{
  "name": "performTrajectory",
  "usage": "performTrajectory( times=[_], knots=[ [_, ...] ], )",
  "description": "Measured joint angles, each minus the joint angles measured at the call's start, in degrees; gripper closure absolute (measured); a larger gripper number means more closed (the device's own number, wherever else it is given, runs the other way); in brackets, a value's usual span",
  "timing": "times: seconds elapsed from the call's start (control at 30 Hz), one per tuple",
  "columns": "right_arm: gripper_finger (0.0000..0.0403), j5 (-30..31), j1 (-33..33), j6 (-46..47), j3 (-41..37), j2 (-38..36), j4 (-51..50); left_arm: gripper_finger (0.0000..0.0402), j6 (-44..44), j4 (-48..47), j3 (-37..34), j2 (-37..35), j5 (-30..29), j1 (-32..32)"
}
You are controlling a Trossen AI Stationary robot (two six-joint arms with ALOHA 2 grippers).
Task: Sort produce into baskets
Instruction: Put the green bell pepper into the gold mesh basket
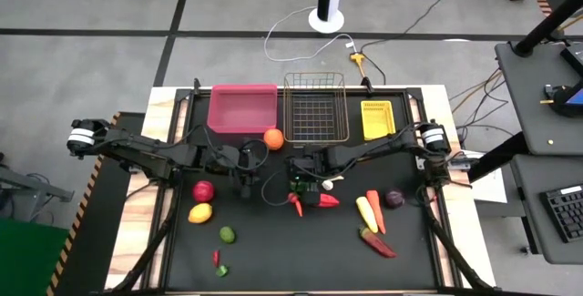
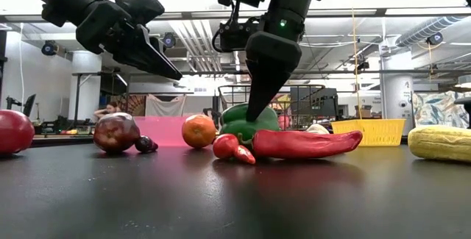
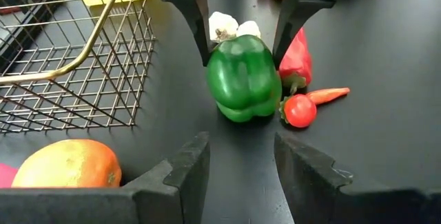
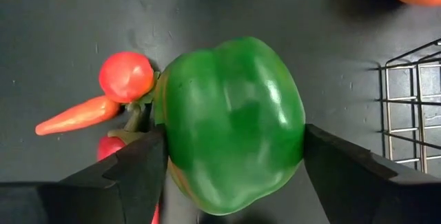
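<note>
A green pepper [image 4: 231,120] sits on the black table mat near its middle, with my right gripper [image 1: 305,185] closed around it from above. Against the pepper lie a small red tomato [image 4: 126,76], a thin red chilli [image 4: 77,115] and a long red pepper [image 2: 305,143]. White garlic [image 3: 224,25] lies just behind. My left gripper [image 3: 241,162] hangs open above the mat to the pepper's left, holding nothing, with an orange [image 3: 69,165] close by. The pink bin [image 1: 243,107], wire basket [image 1: 315,109] and yellow bin [image 1: 378,118] stand along the far edge. My right gripper pinches the green pepper between its two fingers [image 4: 138,162], one on each of its opposite side walls [image 4: 178,148]. The fingers come steeply from above, slanting down. The pepper stands with its underside on the mat [image 2: 243,134].
At the left lie a red apple [image 1: 203,190], a lemon [image 1: 199,212], a lime [image 1: 227,234] and small chillies [image 1: 217,258]. Corn [image 1: 366,212], a carrot [image 1: 374,207], a purple onion [image 1: 394,198] and a red chilli [image 1: 378,243] lie on the right.
</note>
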Motion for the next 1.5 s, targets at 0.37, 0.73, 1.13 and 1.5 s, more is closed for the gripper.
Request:
performTrajectory(
  times=[0.37,0.73,1.13,1.5],
  knots=[
    [0.0109,-1.19,0.0,0.31,5.69,-1.34,-3.28,0.0255,-0.24,-3.05,0.0,-6.44,0.02,0.0],
    [0.011,4.02,-3.35,-8.86,24.28,-1.54,-13.24,0.0255,-2.44,-5.38,0.04,-15.45,0.02,0.0],
    [0.011,2.89,-20.98,-23.55,29.48,-1.65,-15.66,0.0255,-7.09,-5.18,0.04,-15.19,-0.25,0.0],
    [0.011,-5.97,-34.26,-29.08,15.4,-1.65,-10.82,0.0255,-8.05,-5.22,0.04,-15.01,-0.46,0.0]
  ],
)
